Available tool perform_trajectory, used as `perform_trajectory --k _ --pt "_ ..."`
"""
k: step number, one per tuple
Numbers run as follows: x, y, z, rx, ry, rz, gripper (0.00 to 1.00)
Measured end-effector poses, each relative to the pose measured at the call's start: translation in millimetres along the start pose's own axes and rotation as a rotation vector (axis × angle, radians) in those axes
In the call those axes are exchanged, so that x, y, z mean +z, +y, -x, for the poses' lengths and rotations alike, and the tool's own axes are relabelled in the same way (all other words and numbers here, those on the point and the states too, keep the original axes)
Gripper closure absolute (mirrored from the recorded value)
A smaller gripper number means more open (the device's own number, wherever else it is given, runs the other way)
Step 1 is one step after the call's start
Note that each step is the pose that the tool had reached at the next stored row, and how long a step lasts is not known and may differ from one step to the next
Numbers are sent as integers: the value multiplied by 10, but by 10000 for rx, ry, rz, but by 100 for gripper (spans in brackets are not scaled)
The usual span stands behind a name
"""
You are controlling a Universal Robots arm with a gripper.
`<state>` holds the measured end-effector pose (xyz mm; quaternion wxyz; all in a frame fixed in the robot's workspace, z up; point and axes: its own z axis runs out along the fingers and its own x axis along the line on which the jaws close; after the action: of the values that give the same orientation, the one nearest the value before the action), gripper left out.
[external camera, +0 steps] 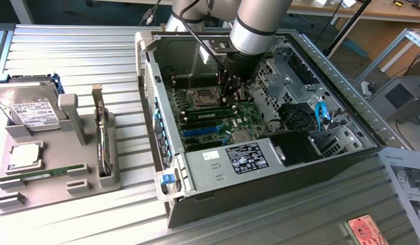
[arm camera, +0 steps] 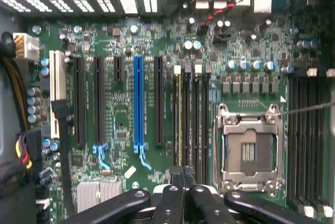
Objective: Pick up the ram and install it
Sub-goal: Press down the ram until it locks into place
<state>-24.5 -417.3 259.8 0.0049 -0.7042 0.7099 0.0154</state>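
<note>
My gripper [external camera: 229, 95] reaches down into the open computer case [external camera: 217, 168], just over the motherboard [external camera: 246, 115]. Its black fingers are shut against each other with nothing visible between them. In the wrist view the gripper [arm camera: 183, 174] hangs over one end of the black memory slots [arm camera: 194, 119] beside the CPU socket [arm camera: 250, 150]. The ram [arm camera: 178, 119], a thin stick seen edge-on, stands in the slot furthest from the socket. From outside it reads as a green strip [external camera: 213, 109] right by the fingertips. Whether the fingers touch it I cannot tell.
A grey tray [external camera: 60, 176] at the exterior view's left holds a silver hard drive [external camera: 29, 107], a CPU [external camera: 24, 155], a card with a metal bracket [external camera: 101, 138] and another green stick [external camera: 43, 174]. Drive cages and cables [external camera: 299, 117] crowd the case beside the arm.
</note>
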Motion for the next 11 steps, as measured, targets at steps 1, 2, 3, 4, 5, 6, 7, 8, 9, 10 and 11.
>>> perform_trajectory --k 1,2,3,4,5,6,7,8,9,10,11 --pt "1 16 0 0 0 0 89" --pt "2 53 -1 0 0 -1 89" --pt "4 100 -1 1 1 0 89" --pt "4 123 -1 0 1 0 89" --pt "5 146 -2 -1 0 0 89" --pt "6 170 -2 -1 0 0 89" --pt "7 193 -2 -1 0 0 89" --pt "8 218 -2 0 0 0 89" --pt "8 237 -2 0 0 0 89" --pt "9 259 -2 0 0 0 89" --pt "9 266 -2 0 1 0 89"
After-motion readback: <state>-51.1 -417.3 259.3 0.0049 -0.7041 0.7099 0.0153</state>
